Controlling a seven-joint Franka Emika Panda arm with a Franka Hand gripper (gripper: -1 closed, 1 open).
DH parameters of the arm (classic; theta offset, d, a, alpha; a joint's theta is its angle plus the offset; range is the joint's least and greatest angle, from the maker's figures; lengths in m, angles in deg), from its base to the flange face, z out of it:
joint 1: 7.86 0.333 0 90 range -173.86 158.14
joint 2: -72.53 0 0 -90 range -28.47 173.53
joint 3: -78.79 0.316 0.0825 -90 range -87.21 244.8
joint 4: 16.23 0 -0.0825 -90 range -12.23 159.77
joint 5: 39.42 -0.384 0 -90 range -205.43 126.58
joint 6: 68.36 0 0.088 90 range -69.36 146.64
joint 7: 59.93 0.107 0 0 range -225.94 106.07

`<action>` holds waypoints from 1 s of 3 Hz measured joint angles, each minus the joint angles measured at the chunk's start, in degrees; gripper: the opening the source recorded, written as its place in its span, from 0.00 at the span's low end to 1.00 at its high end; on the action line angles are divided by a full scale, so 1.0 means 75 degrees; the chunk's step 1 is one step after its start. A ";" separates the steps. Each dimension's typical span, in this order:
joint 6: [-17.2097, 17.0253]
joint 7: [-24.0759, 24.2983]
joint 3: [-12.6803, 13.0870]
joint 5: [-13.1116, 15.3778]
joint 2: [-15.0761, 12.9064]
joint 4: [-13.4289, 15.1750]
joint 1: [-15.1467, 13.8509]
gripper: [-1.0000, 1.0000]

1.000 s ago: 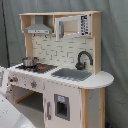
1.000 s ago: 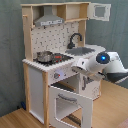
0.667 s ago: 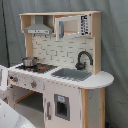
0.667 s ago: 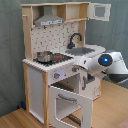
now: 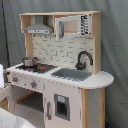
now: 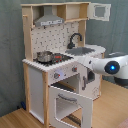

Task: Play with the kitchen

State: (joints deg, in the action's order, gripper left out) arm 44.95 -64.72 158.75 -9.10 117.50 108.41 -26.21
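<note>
Upright: kitchen [image 5: 60, 75] [image 6: 60, 65] long axis vertical, oven door [image 6: 70, 102] swung open sideways.

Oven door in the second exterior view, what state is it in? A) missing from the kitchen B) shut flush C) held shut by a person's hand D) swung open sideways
D: in the second exterior view the oven door hangs open, swung sideways out from the front of the kitchen below the knobs, leaving the oven cavity exposed.
</note>
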 joint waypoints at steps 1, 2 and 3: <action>-0.0338 -0.0068 0.0025 0.0547 0.0475 -0.0004 0.0167 1.00; -0.0528 -0.0162 0.0104 0.1118 0.0945 -0.0005 0.0241 1.00; -0.0615 -0.0275 0.0292 0.1809 0.1499 -0.0005 0.0224 1.00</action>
State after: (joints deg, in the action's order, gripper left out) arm 40.34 -66.78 160.94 4.47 128.75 108.37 -24.53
